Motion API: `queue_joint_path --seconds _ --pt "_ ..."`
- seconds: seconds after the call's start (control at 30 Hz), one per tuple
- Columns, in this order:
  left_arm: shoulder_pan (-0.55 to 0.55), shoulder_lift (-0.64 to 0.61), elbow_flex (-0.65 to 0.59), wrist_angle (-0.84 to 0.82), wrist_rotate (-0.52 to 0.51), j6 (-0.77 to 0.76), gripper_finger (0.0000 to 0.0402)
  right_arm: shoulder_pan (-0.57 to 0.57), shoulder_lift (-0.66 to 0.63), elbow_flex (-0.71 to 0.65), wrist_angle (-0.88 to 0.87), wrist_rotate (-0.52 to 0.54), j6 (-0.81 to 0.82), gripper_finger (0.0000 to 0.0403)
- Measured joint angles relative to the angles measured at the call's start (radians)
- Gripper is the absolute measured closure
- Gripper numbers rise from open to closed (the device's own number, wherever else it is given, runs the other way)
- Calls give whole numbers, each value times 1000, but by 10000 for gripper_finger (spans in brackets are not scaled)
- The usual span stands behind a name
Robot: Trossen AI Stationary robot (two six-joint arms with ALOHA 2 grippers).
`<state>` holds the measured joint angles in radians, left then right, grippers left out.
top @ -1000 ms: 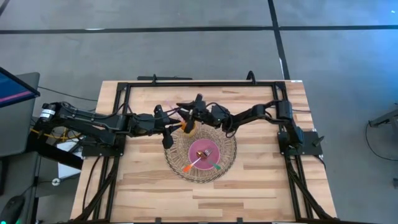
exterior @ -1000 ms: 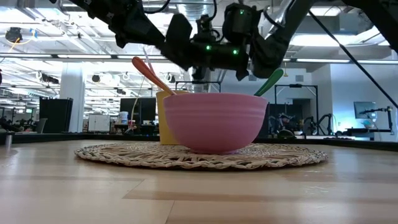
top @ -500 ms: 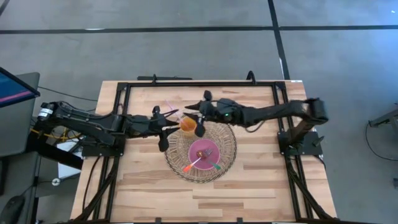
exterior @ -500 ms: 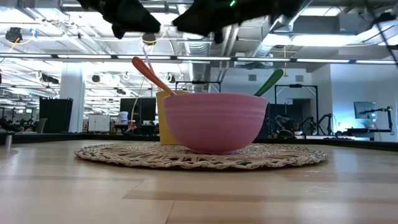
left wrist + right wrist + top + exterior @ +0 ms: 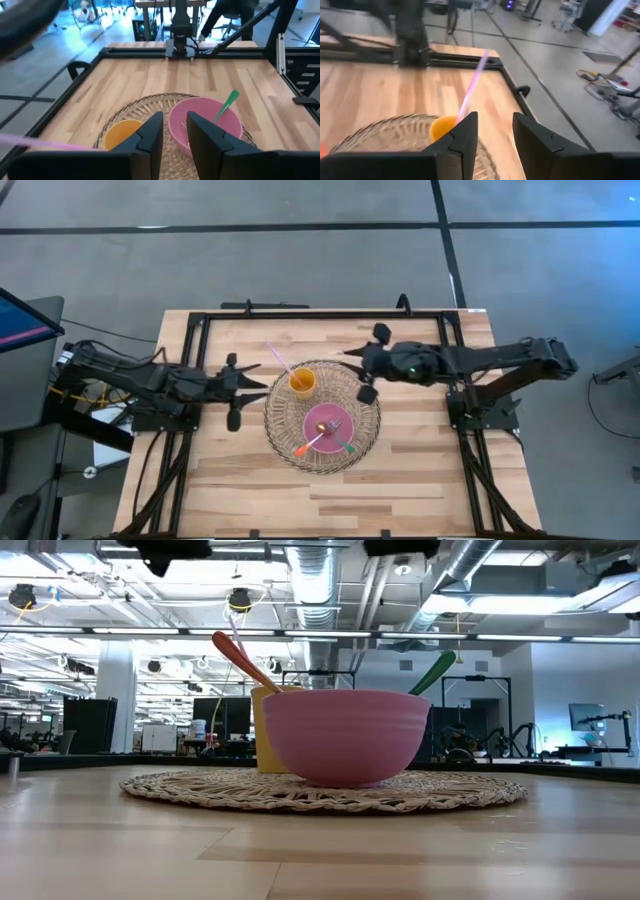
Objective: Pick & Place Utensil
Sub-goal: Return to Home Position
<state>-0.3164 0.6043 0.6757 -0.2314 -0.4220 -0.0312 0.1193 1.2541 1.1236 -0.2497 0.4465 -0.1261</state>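
A pink bowl (image 5: 326, 423) stands on a round woven mat (image 5: 368, 402) and holds an orange-handled utensil (image 5: 303, 448) and a green-handled one (image 5: 347, 446). Behind it on the mat stands an orange cup (image 5: 302, 382). A thin pink stick (image 5: 280, 360) has its lower end in the cup and leans on the rim toward the far left. My left gripper (image 5: 260, 385) hovers left of the mat, slightly open and empty. My right gripper (image 5: 352, 360) hovers over the mat's far right rim, also slightly open and empty. In the wrist views the cup (image 5: 122, 132) (image 5: 442, 127) lies ahead of each gripper.
A black frame (image 5: 300, 315) runs along the table's far edge and down both sides by the arm bases. Bare wood (image 5: 320, 500) lies near of the mat. In the low view the bowl (image 5: 345, 735) hides most of the cup (image 5: 262, 730), and both arms sit at the top edge.
Both grippers have drawn away from the cup and risen, the left toward the table's left edge and the right toward its right edge. The cup, the pink stick and the bowl have stayed where they were.
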Motion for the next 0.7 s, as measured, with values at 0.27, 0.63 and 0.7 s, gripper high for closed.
queue_joint_path --seconds 0.27,0.63,0.7 --pt "16 -294 -149 3 -1 13 314 80 -165 -158 80 29 -7 287" --pt "16 -593 -315 37 0 83 314 88 -509 -586 358 54 -8 287" --pt "16 -607 -328 48 -1 89 314 87 -566 -623 360 54 -11 287"
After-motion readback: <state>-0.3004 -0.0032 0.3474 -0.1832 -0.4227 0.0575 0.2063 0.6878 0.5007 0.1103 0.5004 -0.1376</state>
